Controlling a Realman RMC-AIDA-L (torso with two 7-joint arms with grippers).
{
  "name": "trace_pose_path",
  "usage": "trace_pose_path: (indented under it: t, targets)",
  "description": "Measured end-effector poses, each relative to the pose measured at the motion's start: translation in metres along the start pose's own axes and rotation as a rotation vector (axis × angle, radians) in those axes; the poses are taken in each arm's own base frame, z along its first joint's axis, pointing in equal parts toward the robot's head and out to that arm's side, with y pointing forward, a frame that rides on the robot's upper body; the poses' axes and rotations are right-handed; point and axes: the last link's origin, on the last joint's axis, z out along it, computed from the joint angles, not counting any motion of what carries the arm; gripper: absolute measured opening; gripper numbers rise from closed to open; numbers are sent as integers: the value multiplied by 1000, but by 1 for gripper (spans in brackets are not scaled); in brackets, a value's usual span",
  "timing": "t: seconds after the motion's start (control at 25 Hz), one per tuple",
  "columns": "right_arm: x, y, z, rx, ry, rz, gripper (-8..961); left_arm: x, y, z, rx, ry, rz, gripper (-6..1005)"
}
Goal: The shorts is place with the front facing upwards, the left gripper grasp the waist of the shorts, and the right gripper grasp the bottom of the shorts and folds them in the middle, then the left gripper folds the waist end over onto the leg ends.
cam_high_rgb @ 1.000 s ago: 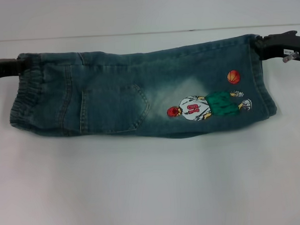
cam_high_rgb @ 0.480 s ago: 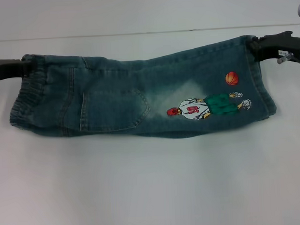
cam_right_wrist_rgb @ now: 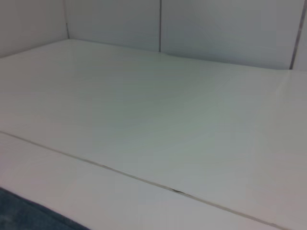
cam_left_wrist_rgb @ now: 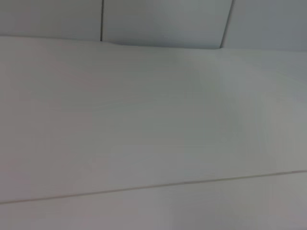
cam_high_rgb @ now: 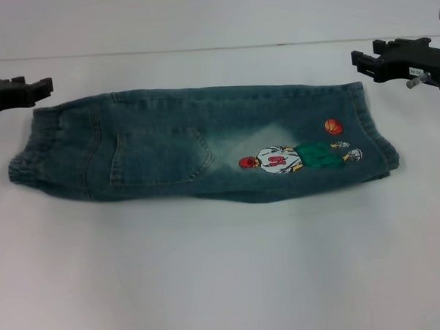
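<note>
The shorts (cam_high_rgb: 204, 144) lie flat on the white table, folded lengthwise, with a back pocket and a cartoon print showing on top. The gathered waist (cam_high_rgb: 26, 155) is at the left end and the bottom of the shorts (cam_high_rgb: 379, 140) at the right end. My left gripper (cam_high_rgb: 47, 86) hovers just beyond the waist's far corner, open and clear of the cloth. My right gripper (cam_high_rgb: 355, 58) hovers just beyond the far corner of the leg ends, open and holding nothing. A corner of denim (cam_right_wrist_rgb: 24, 215) shows in the right wrist view; the left wrist view shows only table and wall panels.
The white table (cam_high_rgb: 224, 267) stretches wide in front of the shorts. A thin seam (cam_high_rgb: 200, 49) runs across it behind them, with pale wall panels (cam_right_wrist_rgb: 192, 24) beyond.
Both grippers have let go of the shorts' far edge and moved slightly. The lifted edge has dropped, and the shorts now lie flat.
</note>
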Motion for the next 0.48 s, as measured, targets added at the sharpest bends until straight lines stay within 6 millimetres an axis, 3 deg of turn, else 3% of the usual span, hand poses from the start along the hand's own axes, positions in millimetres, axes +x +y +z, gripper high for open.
trace_pose_path:
  t: [0.32, 0.48]
  targets:
    - [1, 0, 0, 1, 1, 6, 658, 1, 2, 3, -1, -23, 55, 528]
    - [2, 3, 0, -12, 3, 11, 821, 1, -3, -1, 6, -20, 63, 718]
